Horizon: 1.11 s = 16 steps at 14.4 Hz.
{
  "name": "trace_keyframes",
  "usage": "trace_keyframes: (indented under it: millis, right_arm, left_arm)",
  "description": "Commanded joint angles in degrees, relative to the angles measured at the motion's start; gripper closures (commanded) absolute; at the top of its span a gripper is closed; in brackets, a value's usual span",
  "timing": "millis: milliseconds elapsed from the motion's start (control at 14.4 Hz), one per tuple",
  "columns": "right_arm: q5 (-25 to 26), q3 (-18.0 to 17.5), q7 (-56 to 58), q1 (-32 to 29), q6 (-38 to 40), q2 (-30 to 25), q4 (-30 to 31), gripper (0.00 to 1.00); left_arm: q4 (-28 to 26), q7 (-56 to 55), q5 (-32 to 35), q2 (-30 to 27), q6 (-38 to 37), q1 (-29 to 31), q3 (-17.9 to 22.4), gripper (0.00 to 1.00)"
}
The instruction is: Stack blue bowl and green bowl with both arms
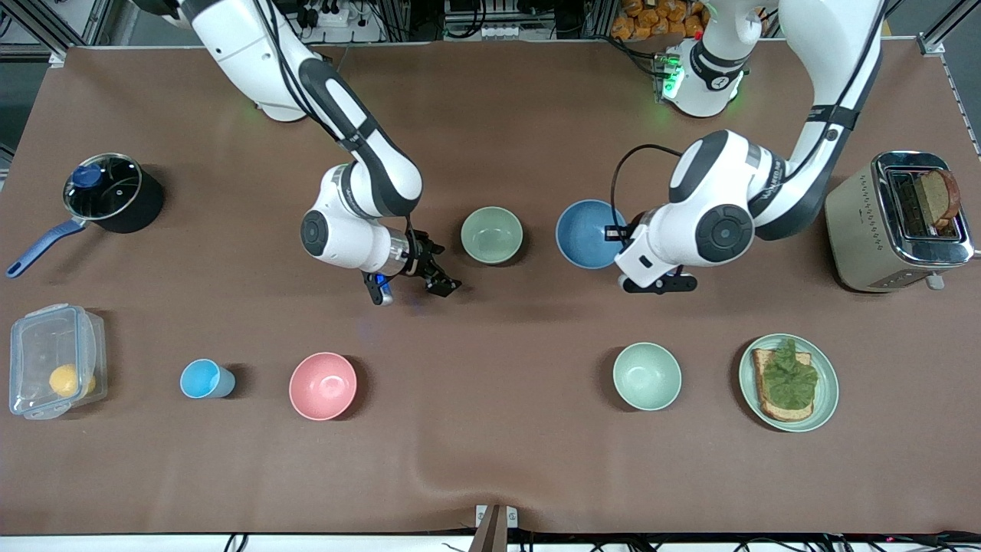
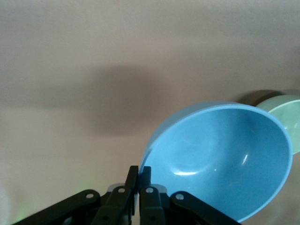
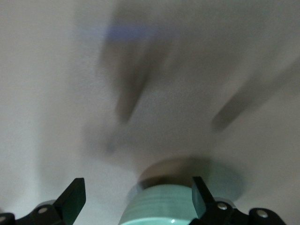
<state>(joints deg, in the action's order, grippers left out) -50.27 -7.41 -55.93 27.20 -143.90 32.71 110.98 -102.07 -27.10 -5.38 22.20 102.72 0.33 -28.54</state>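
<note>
The left tool (image 2: pixel 139 185) is clamped on the rim of the blue bowl (image 1: pixel 586 232), tilted up off the bench (image 1: pixel 490 460). Beside it, toward the right arm's end, sits the green bowl (image 1: pixel 491 234). The right tool (image 1: pixel 414 285) hangs near it, fingers wide, holding nothing.

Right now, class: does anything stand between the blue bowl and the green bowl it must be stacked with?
Nothing visible does. The blue bowl, pinched at its rim by the left gripper, sits beside the green bowl with only bare table between them.
</note>
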Motion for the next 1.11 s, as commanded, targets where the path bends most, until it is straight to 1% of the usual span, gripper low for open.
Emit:
trace_keyframes:
  millis: [0,138,277,554,692,1038]
  right_arm:
    - [-4.12,-0.15,0.56,0.75,-2.51,1.83,-1.38,0.00]
    - [-5.27,-0.24,0.56,2.24,-4.46,2.89,-1.38,0.00]
    - [-5.19,-0.15,0.82,2.68,-4.11,2.89,-1.29,0.00]
    - [-5.19,-0.15,0.83,4.61,-4.20,2.89,-0.85,0.00]
    - [-5.19,-0.15,1.09,4.44,-3.76,2.80,-0.41,0.00]
    - [-5.10,-0.15,3.64,4.36,-3.67,2.19,1.26,0.00]
  left_arm:
    - [-1.11,-0.59,-1.56,0.21,1.86,-0.94,0.07,1.00]
    - [-1.81,-0.77,-2.35,0.39,2.65,-1.29,0.07,1.00]
    - [-3.39,-0.94,-3.49,0.39,4.49,-2.25,0.07,1.00]
    - [-3.75,-3.75,-3.67,0.48,5.12,-3.93,0.07,1.00]
    - [-4.01,-3.84,-4.20,0.57,5.55,-4.10,0.07,1.00]
    - [-4.98,-5.33,-5.60,1.27,9.94,-5.60,0.07,1.00]
